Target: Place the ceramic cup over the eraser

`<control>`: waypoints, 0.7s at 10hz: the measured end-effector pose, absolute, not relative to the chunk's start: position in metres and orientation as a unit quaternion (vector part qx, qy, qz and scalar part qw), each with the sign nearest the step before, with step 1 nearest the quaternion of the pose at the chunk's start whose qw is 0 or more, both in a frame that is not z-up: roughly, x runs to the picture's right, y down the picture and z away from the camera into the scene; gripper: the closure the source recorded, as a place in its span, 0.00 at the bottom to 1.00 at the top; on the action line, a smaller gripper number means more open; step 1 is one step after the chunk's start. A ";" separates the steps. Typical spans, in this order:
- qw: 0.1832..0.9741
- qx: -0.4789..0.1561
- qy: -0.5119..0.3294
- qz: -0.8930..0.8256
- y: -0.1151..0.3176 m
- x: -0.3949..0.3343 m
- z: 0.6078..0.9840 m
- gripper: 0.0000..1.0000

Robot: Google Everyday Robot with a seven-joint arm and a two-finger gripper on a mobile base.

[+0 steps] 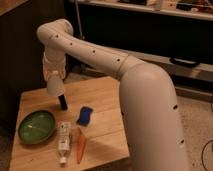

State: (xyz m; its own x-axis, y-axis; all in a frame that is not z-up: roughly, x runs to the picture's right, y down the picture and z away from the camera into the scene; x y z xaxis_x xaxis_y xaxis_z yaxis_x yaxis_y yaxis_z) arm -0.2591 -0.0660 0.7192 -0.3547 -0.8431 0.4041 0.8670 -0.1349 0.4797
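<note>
My jaws [54,76] are pinched shut on the ceramic cup [55,85], which hangs mouth-down from them above the far left part of the wooden counter [107,95]. The eraser [63,103] stands upright on the counter just below the cup's rim and a touch to the right of it, its top seeming to meet the rim, though I cannot tell whether the two touch. Nearer the camera than my jaws lie a blue pad [85,115], a green bowl [36,127], a white bottle [63,140] and a carrot [81,145].
</note>
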 end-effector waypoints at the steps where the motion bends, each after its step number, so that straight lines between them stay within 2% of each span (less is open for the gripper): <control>1: 0.566 -0.019 -0.334 -0.753 -0.061 -0.259 0.726 0.88; 7: 0.564 -0.027 -0.336 -0.754 -0.043 -0.254 0.755 0.88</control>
State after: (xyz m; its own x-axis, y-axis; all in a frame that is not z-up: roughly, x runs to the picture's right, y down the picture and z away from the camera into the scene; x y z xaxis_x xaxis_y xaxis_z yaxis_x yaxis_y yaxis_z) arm -0.2544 -0.0430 0.7554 -0.3628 -0.8316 0.4204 0.8683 -0.1378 0.4766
